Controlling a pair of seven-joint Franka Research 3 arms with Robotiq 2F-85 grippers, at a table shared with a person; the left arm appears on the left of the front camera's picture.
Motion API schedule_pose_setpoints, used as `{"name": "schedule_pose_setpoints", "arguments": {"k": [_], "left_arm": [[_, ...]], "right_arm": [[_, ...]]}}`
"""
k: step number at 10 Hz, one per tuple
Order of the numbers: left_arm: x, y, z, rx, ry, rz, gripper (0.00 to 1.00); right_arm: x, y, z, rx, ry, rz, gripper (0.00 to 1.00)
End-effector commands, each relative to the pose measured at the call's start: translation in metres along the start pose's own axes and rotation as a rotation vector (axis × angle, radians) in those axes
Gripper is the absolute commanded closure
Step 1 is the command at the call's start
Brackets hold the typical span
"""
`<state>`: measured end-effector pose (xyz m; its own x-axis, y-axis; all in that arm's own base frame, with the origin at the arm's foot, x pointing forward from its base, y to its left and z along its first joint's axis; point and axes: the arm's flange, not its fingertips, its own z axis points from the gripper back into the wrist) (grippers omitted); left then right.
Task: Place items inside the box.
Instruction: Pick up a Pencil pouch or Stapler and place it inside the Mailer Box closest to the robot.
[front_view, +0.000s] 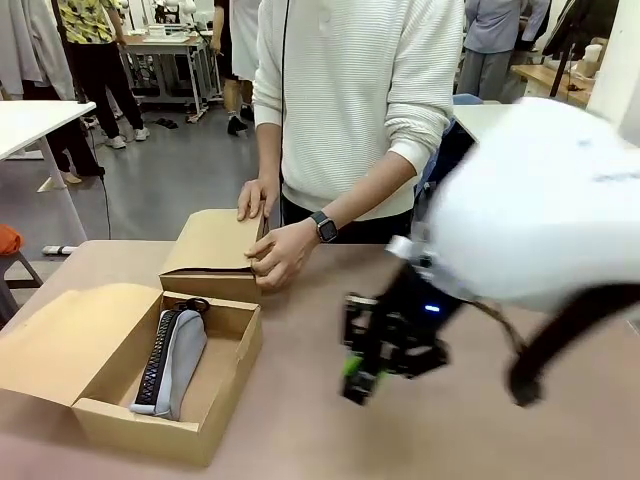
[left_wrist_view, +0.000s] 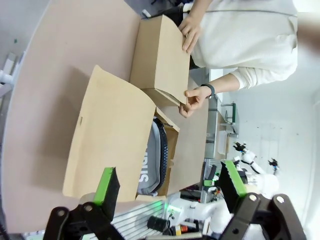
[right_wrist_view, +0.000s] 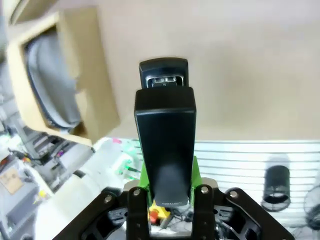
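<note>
Right gripper (right_wrist_view: 169, 176) is clamped on a black stapler (right_wrist_view: 165, 120), which stands up between the green pads with its front end pointing away from the wrist. In the front view this gripper (front_view: 368, 362) hangs over the table to the right of the open box (front_view: 238, 352), a little apart from its right wall. Inside the box lies the grey pencil case (front_view: 178, 358), stretched from the far wall to the near wall, so free floor remains on the right side of it. Left gripper (left_wrist_view: 167, 175) is spread wide with nothing between its pads, and it points toward the box. A person's hands are on a closed box behind the open one.

To do this step well, I think the arm should bring the stapler over the free part of the box, beside the pencil case. It should go down below the rim before letting go, and keep away from the person's hands behind the box.
</note>
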<state>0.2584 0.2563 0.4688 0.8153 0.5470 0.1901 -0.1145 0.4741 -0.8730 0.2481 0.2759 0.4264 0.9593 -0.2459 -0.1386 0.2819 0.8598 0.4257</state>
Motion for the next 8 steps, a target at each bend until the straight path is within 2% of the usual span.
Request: {"name": "schedule_pose_setpoints", "arguments": {"k": [1,2,3,6,8], "left_arm": [[-0.001,-0.001,0.000,-0.014,0.002,-0.016,0.00],[-0.001,-0.001,0.000,-0.014,0.002,-0.016,0.00],[-0.001,-0.001,0.000,-0.014,0.002,-0.016,0.00],[-0.001,-0.001,0.000,-0.014,0.002,-0.016,0.00],[-0.001,-0.001,0.000,-0.014,0.002,-0.016,0.00]], "right_arm": [[-0.018,-0.045,0.016,-0.008,-0.048,-0.086,0.67],[-0.020,-0.056,0.012,0.018,-0.061,-0.085,0.67],[0.002,-0.016,0.015,-0.003,-0.026,-0.047,0.67],[0.004,-0.018,0.023,-0.004,-0.042,-0.067,0.67],[0.004,0.005,0.011,-0.042,-0.036,-0.021,0.67]]}}
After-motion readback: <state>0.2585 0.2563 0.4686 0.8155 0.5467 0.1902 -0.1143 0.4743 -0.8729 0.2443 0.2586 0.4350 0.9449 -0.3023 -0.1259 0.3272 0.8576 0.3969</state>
